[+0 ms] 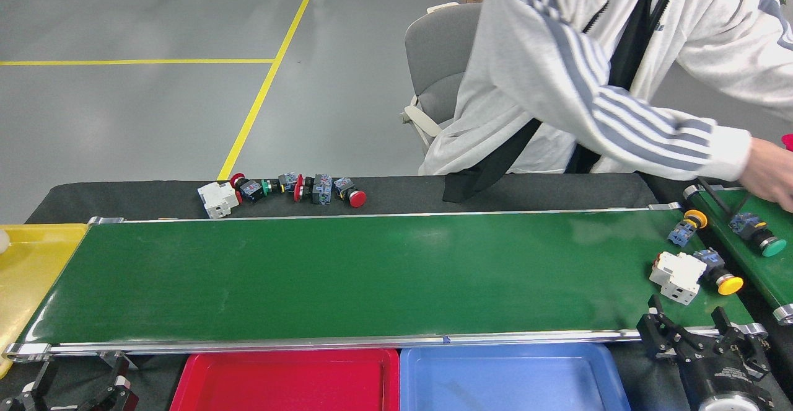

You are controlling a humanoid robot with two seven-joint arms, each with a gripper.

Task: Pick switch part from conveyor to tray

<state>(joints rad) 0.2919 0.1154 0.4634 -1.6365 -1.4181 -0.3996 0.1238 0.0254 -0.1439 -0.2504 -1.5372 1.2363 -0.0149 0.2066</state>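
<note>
A white switch part (677, 276) lies on the conveyor (347, 274) at its 3 o'clock end, touching a yellow-capped push button (718, 272). Just toward 5 o'clock, the right hand (700, 327) hovers at the belt's near rail, fingers spread wide, holding nothing. The left hand (77, 377), at 7 o'clock, is likewise spread and empty. Red tray (285, 383) and blue tray (505, 380) sit at 6 o'clock.

Your right hand (697, 331) sits low at the bottom right corner, its black fingers spread apart and pointing up, gripping nothing. Your left hand (74, 377) barely shows at the bottom left edge, fingers parted, also free.
</note>
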